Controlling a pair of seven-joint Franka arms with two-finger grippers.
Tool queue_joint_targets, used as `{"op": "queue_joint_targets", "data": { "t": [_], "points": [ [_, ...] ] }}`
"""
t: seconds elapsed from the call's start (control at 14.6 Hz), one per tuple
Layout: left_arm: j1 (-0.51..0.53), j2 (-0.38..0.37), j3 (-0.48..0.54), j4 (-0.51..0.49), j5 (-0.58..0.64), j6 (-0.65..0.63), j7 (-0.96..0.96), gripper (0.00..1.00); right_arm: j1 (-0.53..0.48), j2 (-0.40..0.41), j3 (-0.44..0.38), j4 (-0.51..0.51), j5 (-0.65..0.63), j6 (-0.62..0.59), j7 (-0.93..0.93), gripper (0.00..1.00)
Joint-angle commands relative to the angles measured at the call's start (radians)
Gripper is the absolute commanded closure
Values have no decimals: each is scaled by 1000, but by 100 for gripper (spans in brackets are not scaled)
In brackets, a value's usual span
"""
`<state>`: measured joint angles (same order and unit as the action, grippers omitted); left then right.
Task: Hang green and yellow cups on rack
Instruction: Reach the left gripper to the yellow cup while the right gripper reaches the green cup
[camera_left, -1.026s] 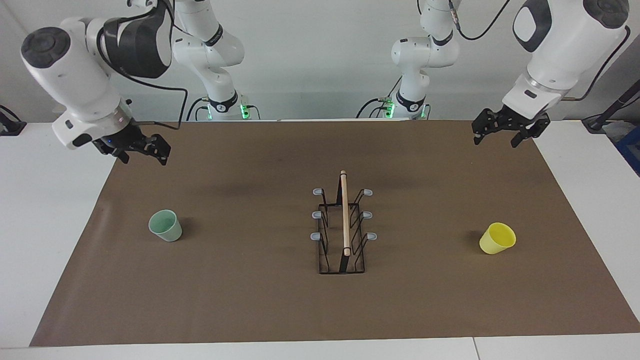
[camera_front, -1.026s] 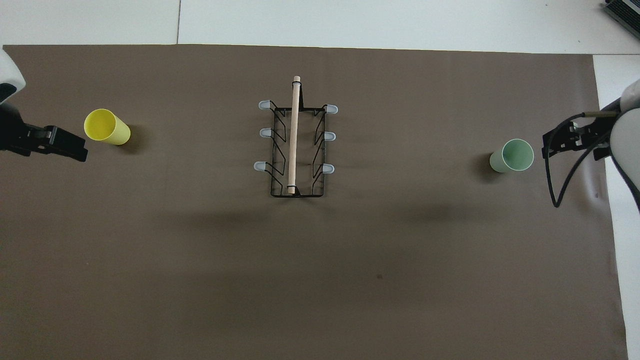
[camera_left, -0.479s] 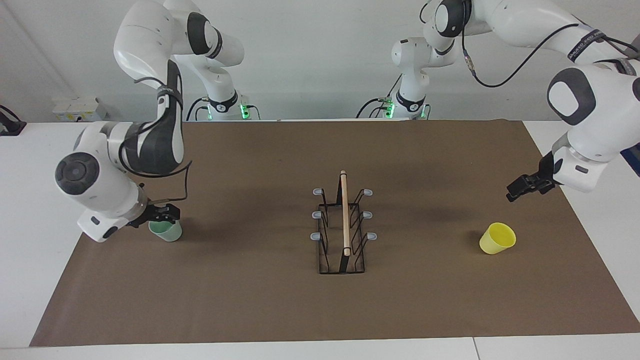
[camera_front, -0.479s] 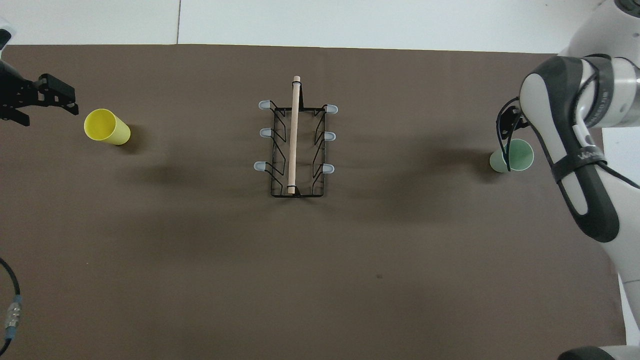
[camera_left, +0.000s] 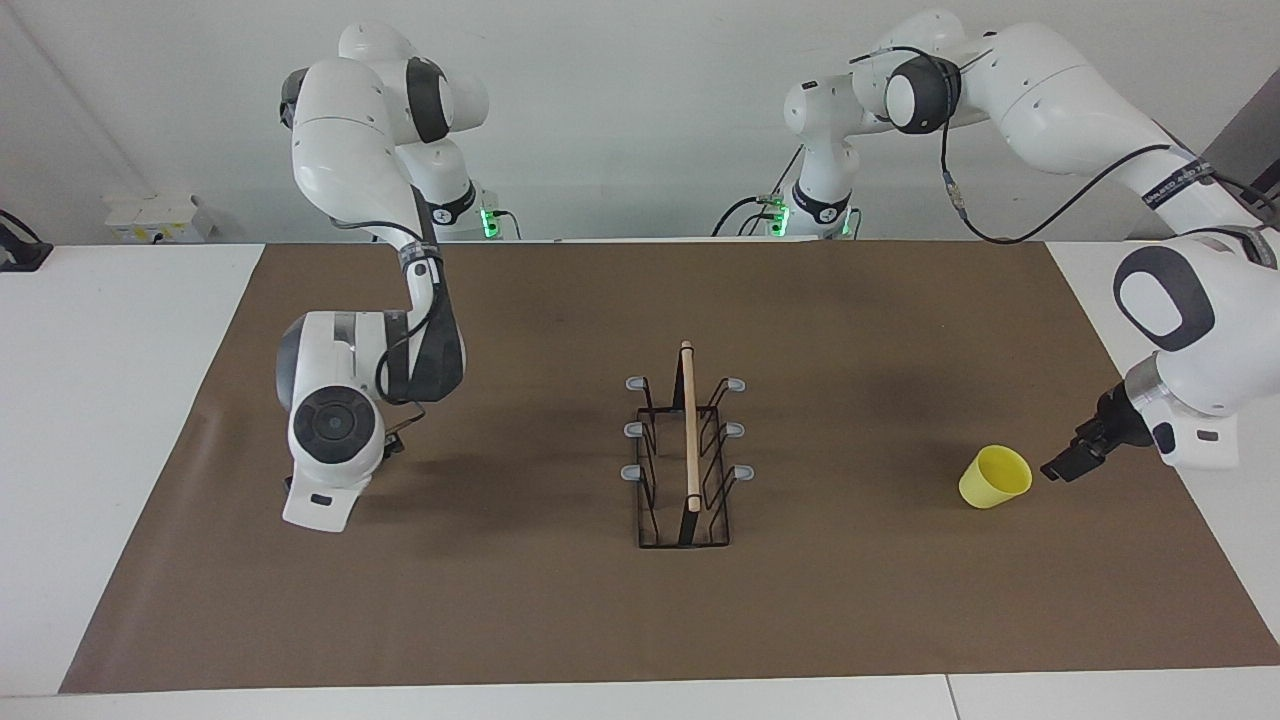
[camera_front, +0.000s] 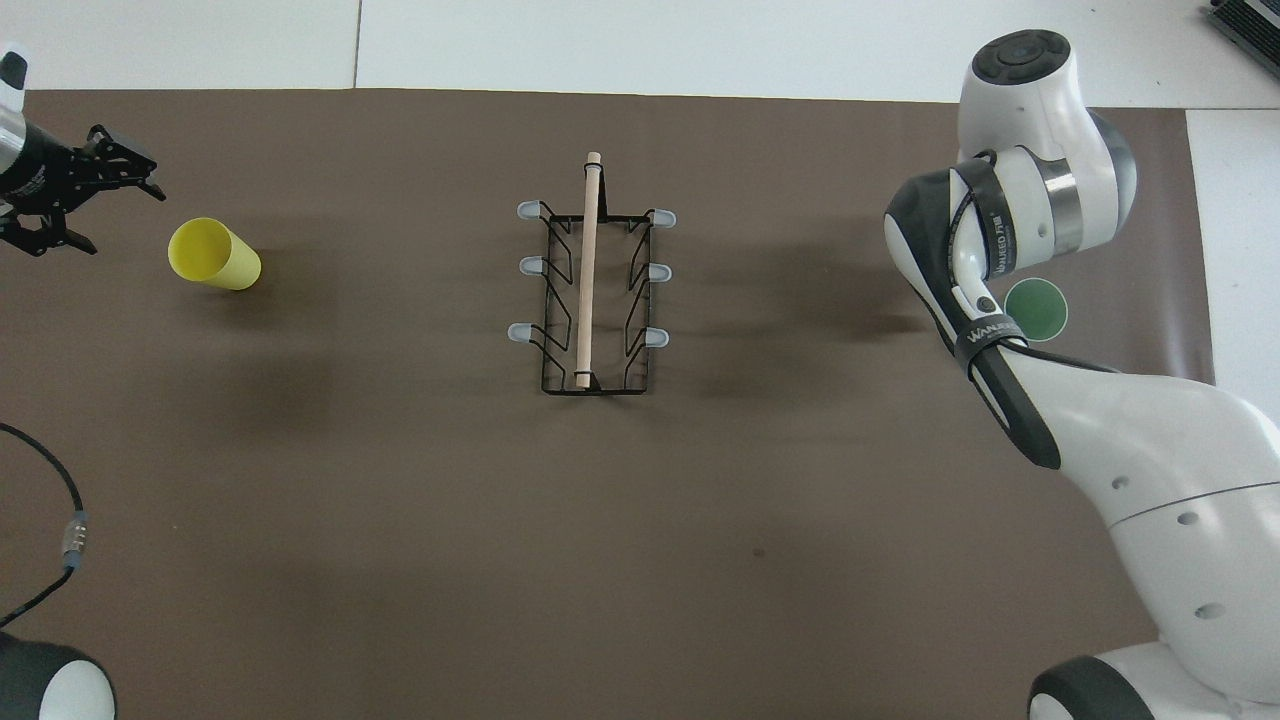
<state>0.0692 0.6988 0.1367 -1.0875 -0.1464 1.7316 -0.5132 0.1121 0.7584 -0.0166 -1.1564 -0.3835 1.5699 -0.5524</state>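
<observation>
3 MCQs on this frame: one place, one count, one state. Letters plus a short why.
1. The yellow cup stands:
A. on the rack
B. on the mat toward the left arm's end
C. in a gripper

2. Grey-tipped prongs on the rack:
A. four
B. six
C. eight

3. The left gripper is:
A. open, beside the yellow cup
B. shut on the cup
C. over the rack

Key: 1 B, it sits alone on the brown mat; 2 B, three per side; 3 A, its fingers are spread and hold nothing.

Yellow cup and green cup stand apart at either end, black wire rack between them
</observation>
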Motion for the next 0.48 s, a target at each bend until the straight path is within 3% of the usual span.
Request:
{"op": "queue_joint_targets", "data": {
  "t": [0.0,0.14,0.41],
  "points": [
    [27,54,7,47,-108,29,-215,0,39,-2,17,-70,-148,-7,-183,0],
    [61,91,1,43,-153,57,-420,0,81,-5,18,-135,-254,-7,-240,0],
    [87,81,3,-99,-304,175,-679,0,147,2,18,-241,-440,-4,-274,0]
  ]
}}
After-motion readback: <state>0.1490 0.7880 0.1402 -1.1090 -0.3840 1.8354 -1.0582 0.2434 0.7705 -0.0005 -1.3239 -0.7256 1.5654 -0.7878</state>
